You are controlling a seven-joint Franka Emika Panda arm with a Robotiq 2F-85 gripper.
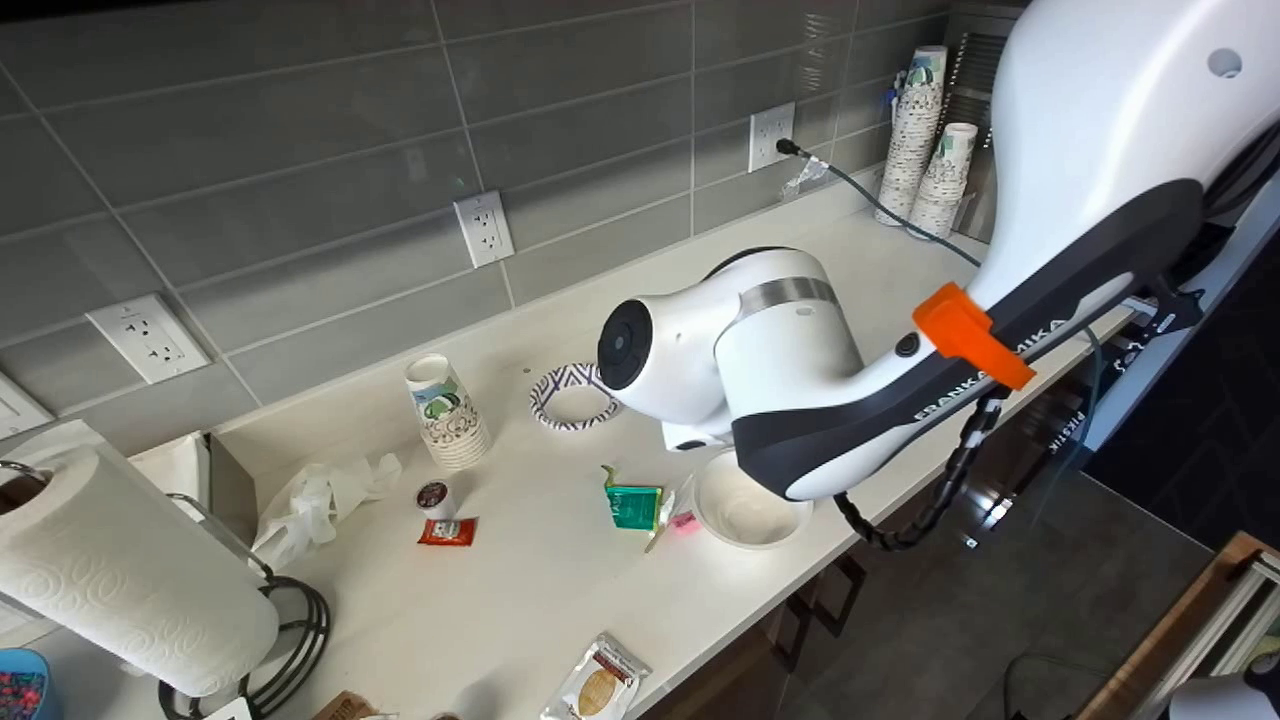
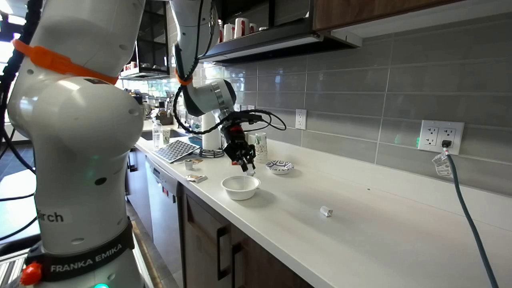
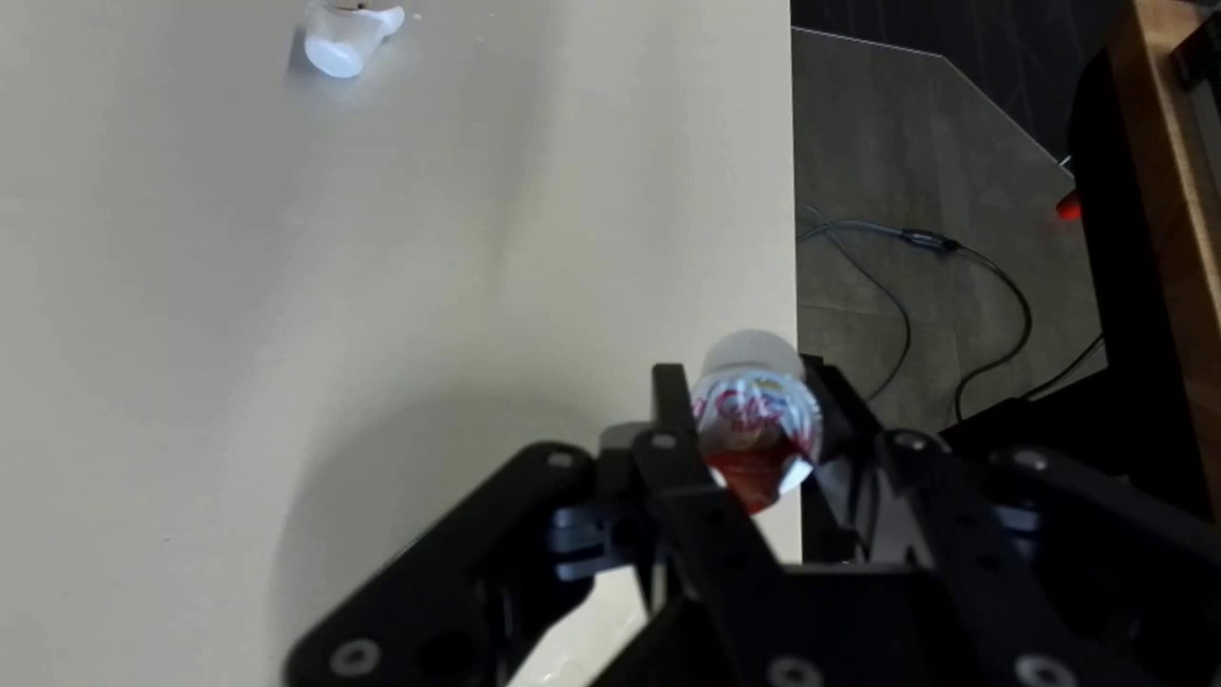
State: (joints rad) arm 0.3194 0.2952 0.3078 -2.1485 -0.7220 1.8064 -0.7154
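Observation:
My gripper [image 3: 749, 405] is shut on a small white cup [image 3: 758, 420] with a foil lid printed in red and blue. It is pinched near the fingertips, its lid facing the wrist camera. In an exterior view the gripper [image 2: 248, 165] points down, above and just behind a white bowl [image 2: 240, 194]. Part of that bowl [image 3: 596, 625] shows beneath the fingers in the wrist view. A second small white cup [image 3: 348, 38] lies on the counter, also seen as a white cup [image 2: 326, 211] in an exterior view. Where the white bowl [image 1: 745, 505] appears beside the forearm, the gripper is hidden.
Left of the bowl lie a green packet [image 1: 633, 507] and a pink packet [image 1: 685, 522]. Farther off are a patterned bowl [image 1: 541, 398], stacked paper cups [image 1: 452, 425], a pod [image 1: 435, 498], a red packet [image 1: 447, 532] and a wrapped cookie [image 1: 598, 685]. A tiled wall [image 2: 344, 116] backs the counter.

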